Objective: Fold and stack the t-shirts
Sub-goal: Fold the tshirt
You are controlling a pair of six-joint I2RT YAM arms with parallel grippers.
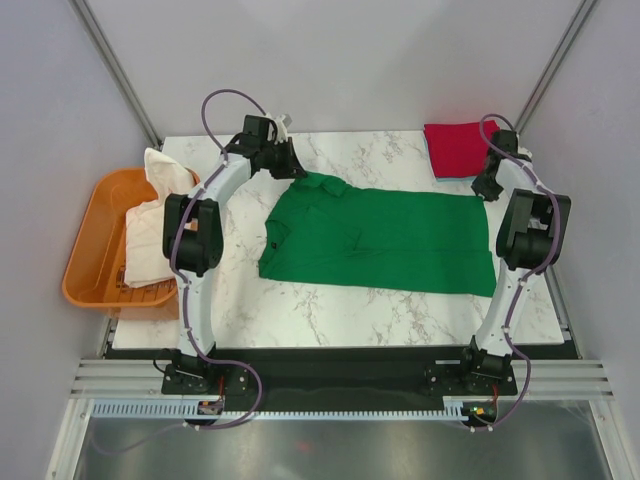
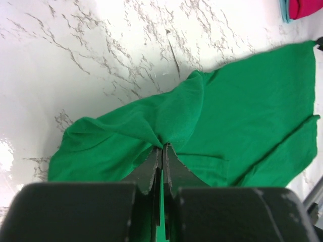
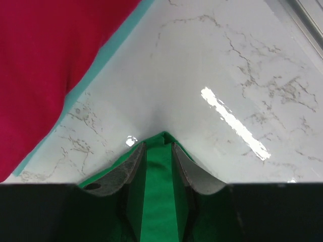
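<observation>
On the marble table [image 1: 330, 310], a green t-shirt [image 1: 390, 240] is lying spread across the middle with its long axis running left to right, its near hem flat on the stone and almost all of its cloth stretching to the near side of both grippers. At its far-left corner the left gripper [image 2: 161, 147] is pinching a gathered ridge of the green cloth, jaws pressed together on it. At the far-right corner the right gripper [image 3: 159, 143] is still part open around the very tip of the fabric. Each arm is working the corner on its own side, so any fold is likely to be carrying the far edge toward the near one. To the left, off the table's edge, an orange tub [image 1: 85, 250] is holding a white t-shirt [image 1: 150, 235] that is spilling over its rim. In the far-right corner, just beyond the right gripper, a folded red t-shirt [image 1: 458, 148] is resting on a pale blue t-shirt [image 3: 73, 94], only its edge showing. No brand, label or legible writing is showing anywhere.
</observation>
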